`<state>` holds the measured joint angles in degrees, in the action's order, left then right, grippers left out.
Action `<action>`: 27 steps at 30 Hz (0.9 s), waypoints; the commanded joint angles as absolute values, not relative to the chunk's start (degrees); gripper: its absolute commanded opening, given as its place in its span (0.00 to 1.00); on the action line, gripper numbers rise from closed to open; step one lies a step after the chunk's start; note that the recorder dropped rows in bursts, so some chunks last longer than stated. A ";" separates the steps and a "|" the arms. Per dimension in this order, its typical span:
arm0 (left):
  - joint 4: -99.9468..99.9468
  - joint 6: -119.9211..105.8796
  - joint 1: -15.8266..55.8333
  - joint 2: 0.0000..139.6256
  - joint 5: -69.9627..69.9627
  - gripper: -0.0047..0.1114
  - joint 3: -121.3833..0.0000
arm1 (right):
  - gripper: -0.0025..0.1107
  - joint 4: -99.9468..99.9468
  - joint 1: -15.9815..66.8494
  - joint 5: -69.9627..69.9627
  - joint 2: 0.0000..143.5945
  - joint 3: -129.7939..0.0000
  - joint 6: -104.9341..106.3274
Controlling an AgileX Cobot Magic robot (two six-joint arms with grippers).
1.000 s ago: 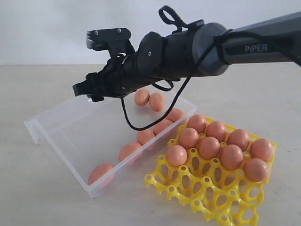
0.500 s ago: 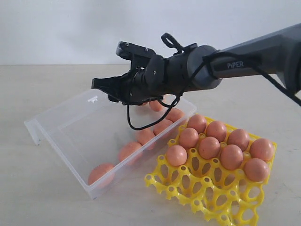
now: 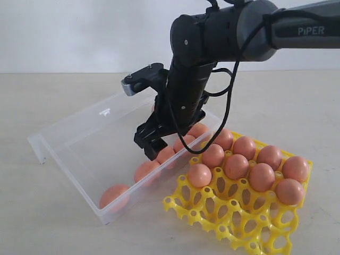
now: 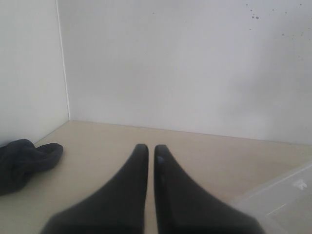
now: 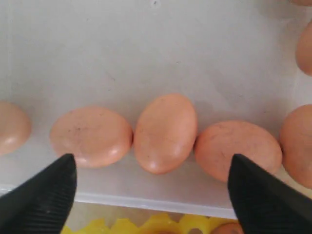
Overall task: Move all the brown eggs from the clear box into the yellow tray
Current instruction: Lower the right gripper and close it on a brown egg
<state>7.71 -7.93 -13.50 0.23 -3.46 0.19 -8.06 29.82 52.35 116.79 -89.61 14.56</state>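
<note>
Beige tabletop and a plain white wall behind. The transparent shallow plastic box sits left of centre in the exterior view. The bright yellow lattice egg tray is at lower right, touching or just beside the box's near wall.

Change: a second ago my right arm lay roughly level above the box with the hand pointing to frame left. Now the wrist is pitched steeply down, and my right gripper hangs inside the box over the row of eggs along the tray-side wall. No egg has moved. There are nine pinkish-brown oval eggs in the tray as before. Five are visible in the box, and any others are hidden behind my arm. So nothing was gained this second; I judge this is the line-up for the next pick.

Pose: forearm comes in from upper right, elbow high, hand near vertical. In the right wrist view my jaws are spread wide and hold nothing. One egg sits centred between them and touches a neighbour on each side, a tight fit for closing.

My left gripper is parked off the work, fingers pressed almost together and empty. A dark cloth lies beside it on the table
</note>
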 commanded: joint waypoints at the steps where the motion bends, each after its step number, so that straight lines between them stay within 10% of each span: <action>1: 7.70 -8.07 -13.45 0.00 -2.90 0.08 0.00 | 0.72 -7.55 29.78 49.86 116.13 -90.21 14.89; 9: 7.70 -8.07 -13.45 0.00 -3.01 0.08 0.00 | 0.46 -8.07 29.78 45.89 120.28 -90.21 14.47; 23: 7.70 -8.07 -13.45 0.00 -3.01 0.08 0.00 | 0.46 -8.20 29.78 46.57 124.61 -90.21 13.93; 27: 7.70 -8.07 -13.45 0.00 -3.01 0.08 0.00 | 0.25 -8.31 29.78 45.68 124.61 -90.21 13.87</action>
<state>7.71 -7.93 -13.50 0.23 -3.46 0.19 -8.14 29.82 46.52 124.74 -90.04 14.09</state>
